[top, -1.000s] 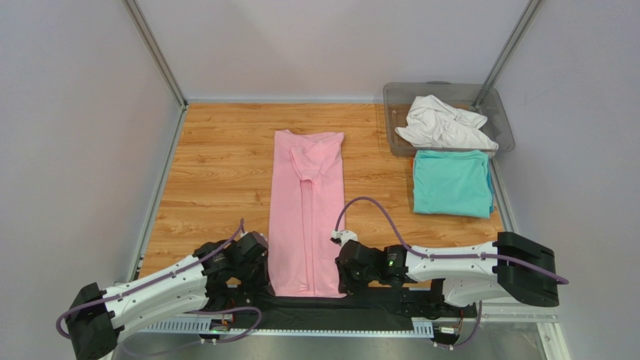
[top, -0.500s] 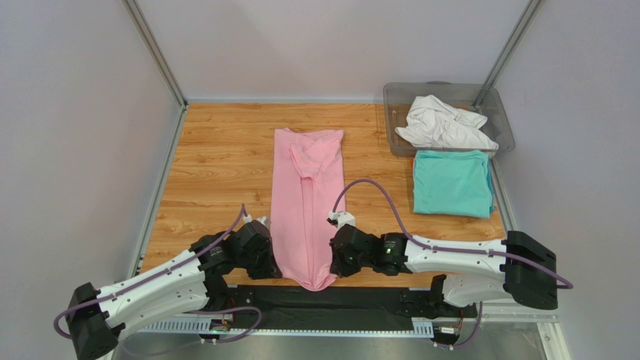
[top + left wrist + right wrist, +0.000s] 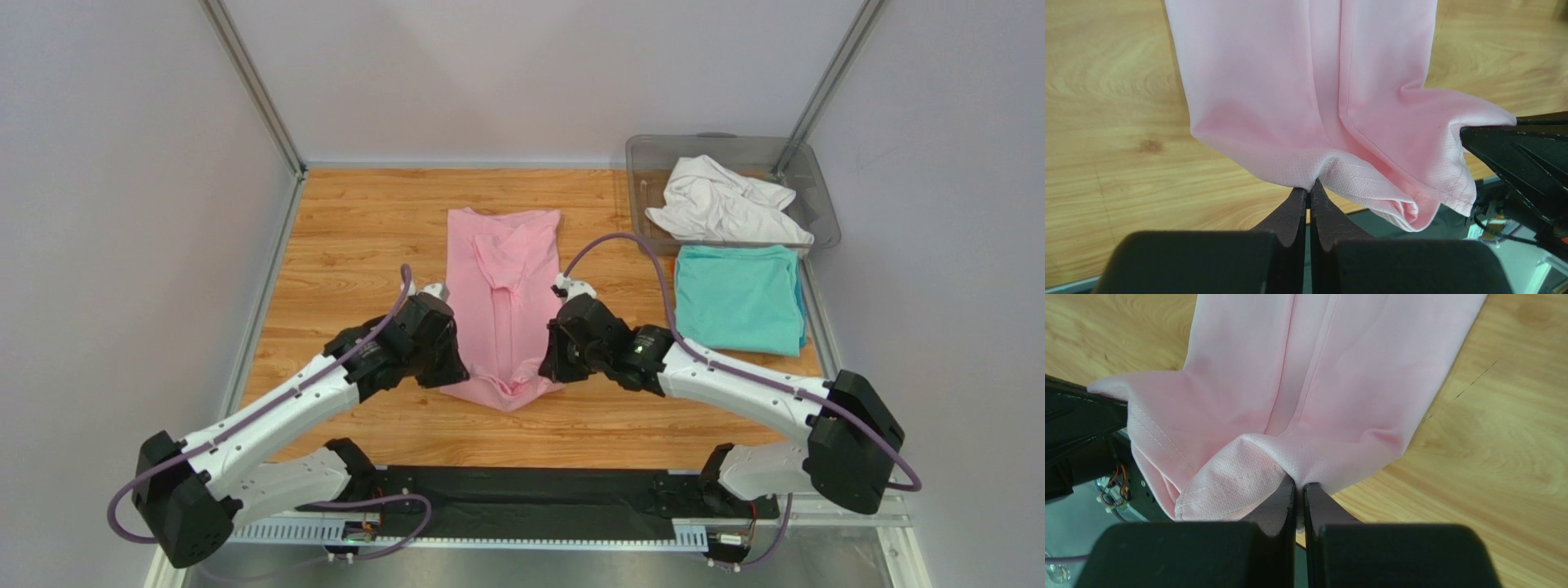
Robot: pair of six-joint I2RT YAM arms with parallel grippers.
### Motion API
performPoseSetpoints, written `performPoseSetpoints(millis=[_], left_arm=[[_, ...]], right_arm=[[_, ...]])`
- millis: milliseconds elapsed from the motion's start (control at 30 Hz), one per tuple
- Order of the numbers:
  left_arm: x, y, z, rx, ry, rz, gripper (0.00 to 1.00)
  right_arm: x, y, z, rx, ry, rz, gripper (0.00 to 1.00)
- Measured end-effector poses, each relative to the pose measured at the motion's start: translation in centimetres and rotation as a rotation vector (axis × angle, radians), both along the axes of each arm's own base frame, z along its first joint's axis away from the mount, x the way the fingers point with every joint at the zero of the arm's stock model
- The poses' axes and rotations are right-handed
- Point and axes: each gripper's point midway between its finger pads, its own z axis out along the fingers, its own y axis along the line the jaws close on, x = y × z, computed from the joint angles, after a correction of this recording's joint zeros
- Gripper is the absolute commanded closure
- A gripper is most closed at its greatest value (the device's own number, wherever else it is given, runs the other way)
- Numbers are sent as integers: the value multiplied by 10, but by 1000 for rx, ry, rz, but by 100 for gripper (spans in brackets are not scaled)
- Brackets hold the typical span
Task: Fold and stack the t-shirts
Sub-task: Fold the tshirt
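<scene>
A light pink t-shirt (image 3: 502, 288), folded into a long strip, lies down the middle of the wooden table. Its near end is lifted off the wood and sags between my two grippers. My left gripper (image 3: 449, 371) is shut on the hem's left corner (image 3: 1309, 177). At the right corner (image 3: 1296, 474) my right gripper (image 3: 548, 368) is shut as well. A folded teal t-shirt (image 3: 738, 298) lies flat at the right. The white t-shirt (image 3: 724, 203) sits crumpled in the bin.
A clear grey plastic bin (image 3: 643, 159) stands at the back right corner, just behind the teal shirt. Metal frame posts and light walls close in the table on the left, back and right. A black mat (image 3: 540, 515) runs along the near edge by the arm bases.
Both grippers have carried the pink shirt's near hem up off the table and away from the near edge, toward the shirt's collar. The right gripper closed on the cloth during this time.
</scene>
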Motion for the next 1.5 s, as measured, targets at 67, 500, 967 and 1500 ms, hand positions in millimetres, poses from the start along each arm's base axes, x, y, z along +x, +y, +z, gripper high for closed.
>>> performPoseSetpoints(millis=[67,500,967,1500], left_arm=[[13,1,5,11,-18,12,100],[104,10,10,56,-7,82,100],[156,18,-30,119,89,100,100],[189,25,-43,122,95,114,0]], right_arm=[[14,-1,3,7,2,-19,100],[100,-3,23,57,8,-119,100],[156,-11,-21,15,103,-179,96],[190,-10,-35,42,107,-141,0]])
